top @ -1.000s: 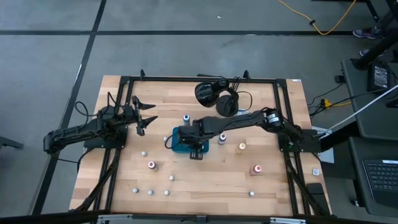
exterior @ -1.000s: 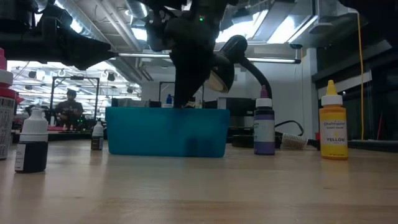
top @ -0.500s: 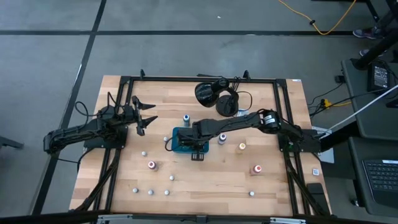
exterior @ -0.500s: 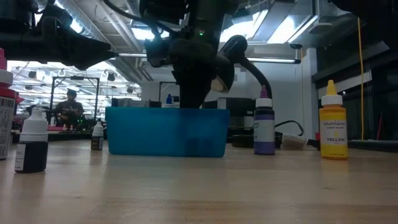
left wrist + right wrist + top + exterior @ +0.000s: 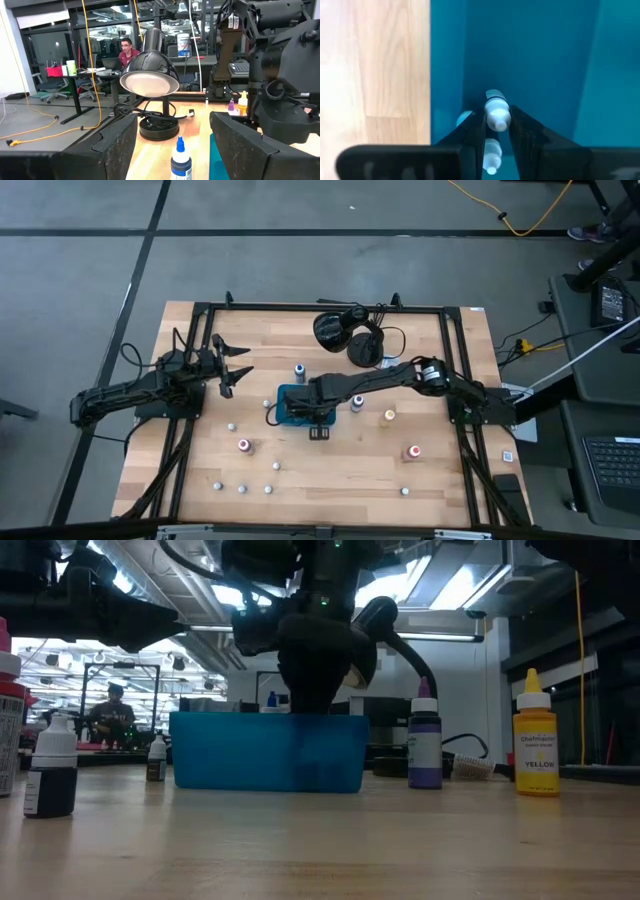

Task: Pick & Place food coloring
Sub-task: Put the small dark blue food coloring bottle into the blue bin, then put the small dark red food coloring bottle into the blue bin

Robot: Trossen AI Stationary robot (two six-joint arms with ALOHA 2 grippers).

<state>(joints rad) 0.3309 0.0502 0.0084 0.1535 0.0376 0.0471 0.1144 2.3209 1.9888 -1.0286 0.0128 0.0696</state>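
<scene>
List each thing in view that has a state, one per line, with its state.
Right gripper: shut on a white-capped bottle, down inside the teal tray.
Left gripper: open, empty, parked over the table's left side.
Blue-capped bottle: upright, outside the tray.
Yellow bottle: upright on the table.
Desk lamp: standing untouched.

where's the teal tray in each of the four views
High view: teal tray at the table's middle, mostly covered by the right arm.
Low view: wide teal box left of centre, the right tool dipping in behind its wall.
Left wrist view: only a teal sliver at the lower edge.
Right wrist view: its inside fills most of the picture.
Shared landmark: the black desk lamp, beyond the tray.
</scene>
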